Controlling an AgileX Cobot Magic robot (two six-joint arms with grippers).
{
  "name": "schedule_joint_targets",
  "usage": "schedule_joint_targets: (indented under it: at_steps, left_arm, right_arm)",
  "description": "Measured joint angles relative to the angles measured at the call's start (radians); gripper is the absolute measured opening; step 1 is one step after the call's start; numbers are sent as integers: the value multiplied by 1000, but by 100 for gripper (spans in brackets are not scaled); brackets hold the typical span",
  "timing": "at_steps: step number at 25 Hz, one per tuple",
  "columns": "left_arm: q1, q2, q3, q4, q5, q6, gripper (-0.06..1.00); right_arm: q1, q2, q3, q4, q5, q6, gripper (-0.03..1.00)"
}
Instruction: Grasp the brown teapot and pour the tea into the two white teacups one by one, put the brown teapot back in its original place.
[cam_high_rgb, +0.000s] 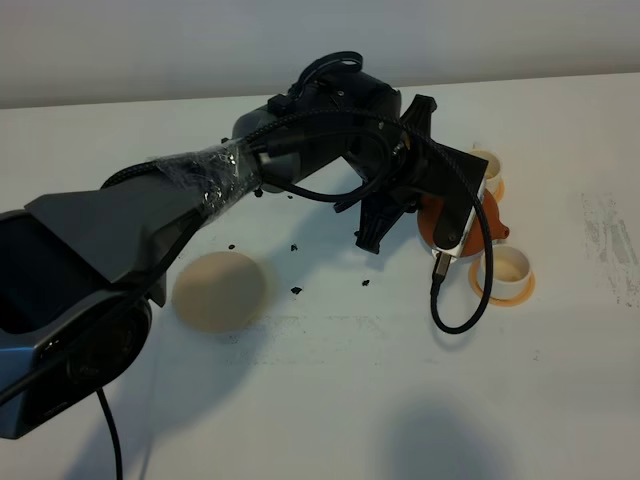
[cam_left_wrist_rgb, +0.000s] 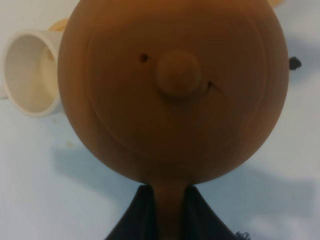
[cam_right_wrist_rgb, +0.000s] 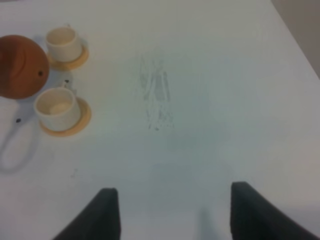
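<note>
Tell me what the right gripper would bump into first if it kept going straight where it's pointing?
Probably just the white table, near the grey scuff marks. Nothing else lies ahead of the right gripper; the brown teapot and white teacups sit off to one side.

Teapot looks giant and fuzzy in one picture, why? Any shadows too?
Left wrist view: the brown teapot sits very close to the lens, so it fills the frame and looks soft. Exterior high view: sharpest, with soft grey arm shadows on the white table. Right wrist view: slightly blurry, the two white teacups lack crisp edges.
</note>
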Motion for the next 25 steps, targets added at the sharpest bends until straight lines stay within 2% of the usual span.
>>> schedule_joint_targets:
  at_steps: [7,25]
  left_arm:
    - [-18,4,0,82,-34,2,9]
    - [-36,10,0,118,-72,149,9]
  right_arm:
    - [0,0,0,0,0,0,47]
    - [0,0,0,0,0,0,47]
